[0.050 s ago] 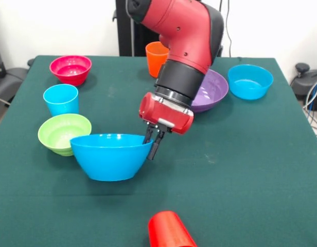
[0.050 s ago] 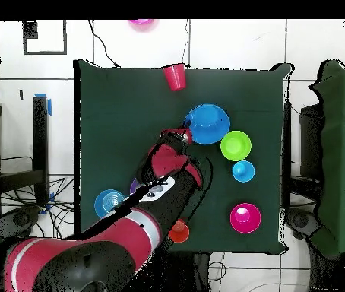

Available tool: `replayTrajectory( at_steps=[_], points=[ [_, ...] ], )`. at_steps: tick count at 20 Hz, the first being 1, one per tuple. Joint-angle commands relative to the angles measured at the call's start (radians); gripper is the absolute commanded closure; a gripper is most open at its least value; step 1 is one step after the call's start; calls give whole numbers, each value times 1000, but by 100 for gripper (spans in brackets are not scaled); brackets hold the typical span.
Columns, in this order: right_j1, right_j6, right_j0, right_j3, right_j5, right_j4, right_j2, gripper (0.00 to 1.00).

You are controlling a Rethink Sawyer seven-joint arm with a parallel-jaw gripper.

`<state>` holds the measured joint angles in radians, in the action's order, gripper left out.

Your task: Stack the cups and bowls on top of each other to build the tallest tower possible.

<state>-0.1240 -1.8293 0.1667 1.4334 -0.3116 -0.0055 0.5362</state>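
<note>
My gripper (image 1: 151,144) is shut on the right rim of the large blue bowl (image 1: 111,156), one finger inside the wall and one outside. The bowl is tilted, and I cannot tell whether it is off the cloth. Left of it are a lime green bowl (image 1: 63,133), a light blue cup (image 1: 60,99) and a hot pink bowl (image 1: 71,68). A purple bowl (image 1: 215,90) and an orange cup (image 1: 156,56) are partly hidden behind the arm. A smaller blue bowl (image 1: 249,81) stands far right. A red cup (image 1: 170,230) lies on its side at the near edge. No tower stands.
In the overhead view the arm (image 2: 141,220) crosses the table (image 2: 115,106) and covers most of the purple bowl (image 2: 134,187). The green bowl (image 2: 235,144) nearly touches the large blue bowl (image 2: 207,124). A pink object (image 2: 140,23) lies off the table.
</note>
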Motion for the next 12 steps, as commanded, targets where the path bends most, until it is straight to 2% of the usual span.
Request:
replayTrajectory(
  at_steps=[1,7,12],
  points=[
    [-95,-109,-132,-3,116,-167,-352,100],
    [-171,-112,-305,75,214,-226,-563,100],
    [-216,-78,-399,121,256,-269,-677,100]
  ],
)
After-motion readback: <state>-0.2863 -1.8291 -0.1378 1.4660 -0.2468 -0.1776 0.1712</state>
